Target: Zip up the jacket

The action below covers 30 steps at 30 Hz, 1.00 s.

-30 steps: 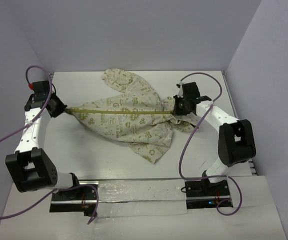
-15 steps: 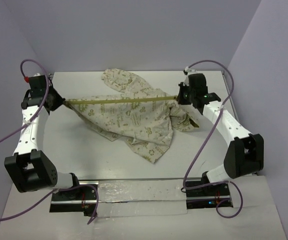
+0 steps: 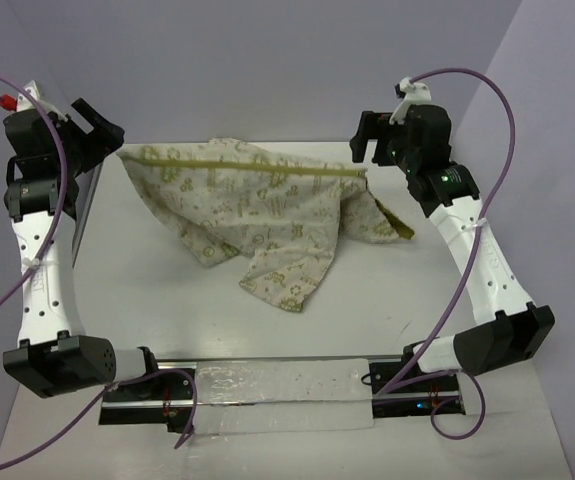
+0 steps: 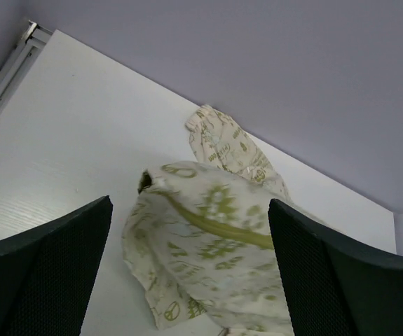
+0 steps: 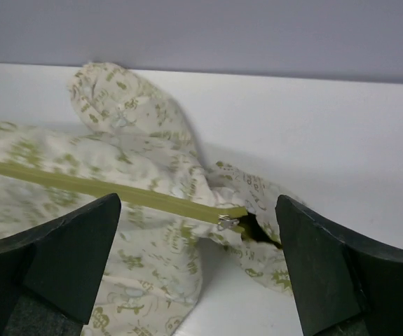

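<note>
- The jacket is falling onto the white surface, far back near the back wall
- It is cream with little green prints, and it is spread out sideways in the air between the two arms
- A green zip runs in a straight line along its far edge, from the left side to the right side
- The zip looks shut along the part that shows
- The little metal zip pull sits at the right end of the zip
- Next to the pull the cloth is bunched up, with a dark gap in it
- One sleeve points toward the near side of the surface
- The left claw is up by the left end of the jacket; its fingers are spread wide, with nothing in them
- The right claw is up by the right end of the zip; its fingers are spread wide too, and they hold nothing
- Neither claw touches the jacket
</note>
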Each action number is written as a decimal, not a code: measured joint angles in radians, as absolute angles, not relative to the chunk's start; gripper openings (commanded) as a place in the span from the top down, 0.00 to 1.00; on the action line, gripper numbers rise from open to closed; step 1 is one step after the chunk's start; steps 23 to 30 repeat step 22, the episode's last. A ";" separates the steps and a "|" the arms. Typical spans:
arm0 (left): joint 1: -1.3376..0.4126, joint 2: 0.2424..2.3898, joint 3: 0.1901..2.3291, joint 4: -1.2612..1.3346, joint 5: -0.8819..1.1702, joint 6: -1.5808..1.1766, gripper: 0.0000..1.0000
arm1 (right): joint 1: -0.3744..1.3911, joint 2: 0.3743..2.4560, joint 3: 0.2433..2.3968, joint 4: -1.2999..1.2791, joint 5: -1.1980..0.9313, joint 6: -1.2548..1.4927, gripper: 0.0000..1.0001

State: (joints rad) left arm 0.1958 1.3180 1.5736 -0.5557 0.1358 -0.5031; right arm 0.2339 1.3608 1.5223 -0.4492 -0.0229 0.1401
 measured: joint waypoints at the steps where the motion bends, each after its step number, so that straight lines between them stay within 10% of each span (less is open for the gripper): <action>1: 0.196 1.312 1.560 -0.545 0.137 -0.504 0.01 | 0.236 1.346 1.496 -0.444 -0.011 0.143 0.00; 30: 0.169 0.957 1.086 -0.492 0.173 -0.565 0.01 | 0.238 1.202 1.070 -0.563 0.331 0.344 0.00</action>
